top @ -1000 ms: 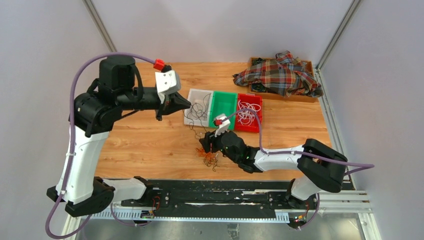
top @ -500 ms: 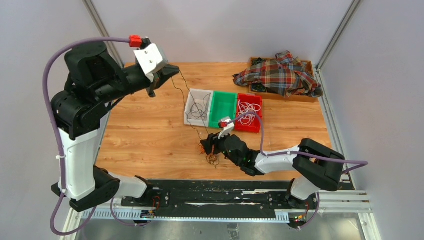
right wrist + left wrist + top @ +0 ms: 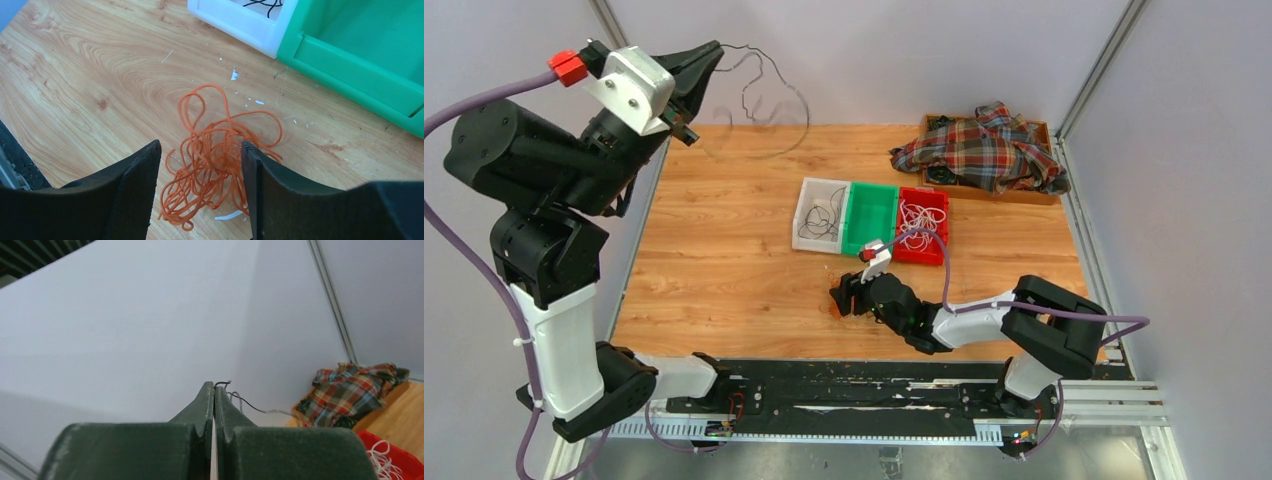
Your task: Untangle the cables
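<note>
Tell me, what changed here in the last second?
The left gripper, shut on a black cable, swung up and away to the far left, pulling that cable free of the tangle, and it now dangles in the air. The right gripper, open, shifted slightly nearer over the orange tangle. The bins and plaid shirt stayed put.
</note>
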{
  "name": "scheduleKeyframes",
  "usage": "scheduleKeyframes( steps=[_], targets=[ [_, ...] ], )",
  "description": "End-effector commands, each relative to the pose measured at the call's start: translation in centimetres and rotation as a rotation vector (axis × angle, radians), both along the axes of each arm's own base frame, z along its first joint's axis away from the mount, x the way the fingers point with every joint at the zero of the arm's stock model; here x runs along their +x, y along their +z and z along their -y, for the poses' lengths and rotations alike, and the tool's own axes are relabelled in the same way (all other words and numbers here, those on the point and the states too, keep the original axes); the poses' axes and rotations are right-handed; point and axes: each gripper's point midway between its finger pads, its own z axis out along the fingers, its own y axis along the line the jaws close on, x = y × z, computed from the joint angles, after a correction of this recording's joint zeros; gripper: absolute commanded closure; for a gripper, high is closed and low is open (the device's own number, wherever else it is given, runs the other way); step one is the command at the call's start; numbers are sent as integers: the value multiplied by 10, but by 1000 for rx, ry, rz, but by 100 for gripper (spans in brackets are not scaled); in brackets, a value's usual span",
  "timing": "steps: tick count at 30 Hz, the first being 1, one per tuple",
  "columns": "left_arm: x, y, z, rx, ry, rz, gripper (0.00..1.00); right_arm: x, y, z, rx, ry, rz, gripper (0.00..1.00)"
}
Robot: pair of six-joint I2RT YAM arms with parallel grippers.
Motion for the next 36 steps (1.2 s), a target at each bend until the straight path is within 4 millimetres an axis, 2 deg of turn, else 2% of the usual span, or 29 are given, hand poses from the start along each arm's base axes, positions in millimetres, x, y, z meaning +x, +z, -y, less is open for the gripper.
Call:
scheduleKeyframes(
  steps=[1,5,11,24,36],
  targets=[
    [-9,32,-13,-71,40,111,100,-11,-7,-5,-15,27,-7,40],
    [-12,46,-23,-127,74,178,100,-12,-9,-5,-14,25,-18,40],
    [-5,28,-14,-83,53,122,100,-12,-2,-5,1,26,-15,40],
    [51,-95,18,16,51,-145,100,-9,52,12,55,-5,71,40],
    [91,-197,50,72,16,-310,100,-8,57,38,55,-69,91,39]
  ],
)
